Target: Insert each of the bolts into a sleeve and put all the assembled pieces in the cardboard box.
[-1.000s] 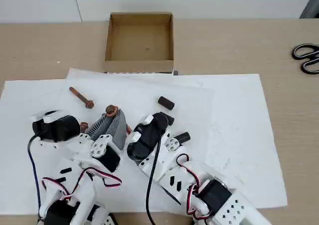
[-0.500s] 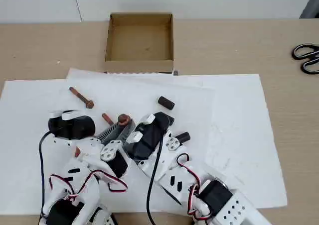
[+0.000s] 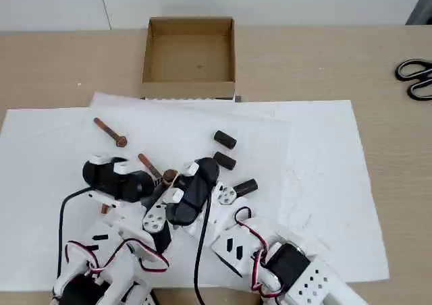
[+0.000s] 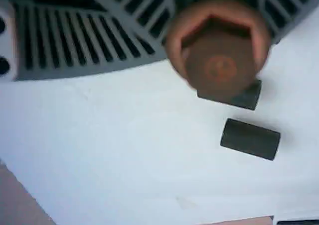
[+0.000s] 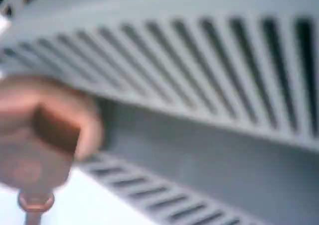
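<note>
The left end effector (image 4: 219,16) grips a bolt (image 4: 219,68) with its head toward the wrist, apparently so the right gripper can take it.

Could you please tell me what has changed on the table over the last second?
The left pincer, shut on a bolt, carried it toward the near edge, up against the right arm, which drew back a little and uncovered the middle sleeve. A loose bolt beside the left pincer came more fully into view. The cardboard box, far bolt, far sleeve and near sleeve stayed put.
</note>
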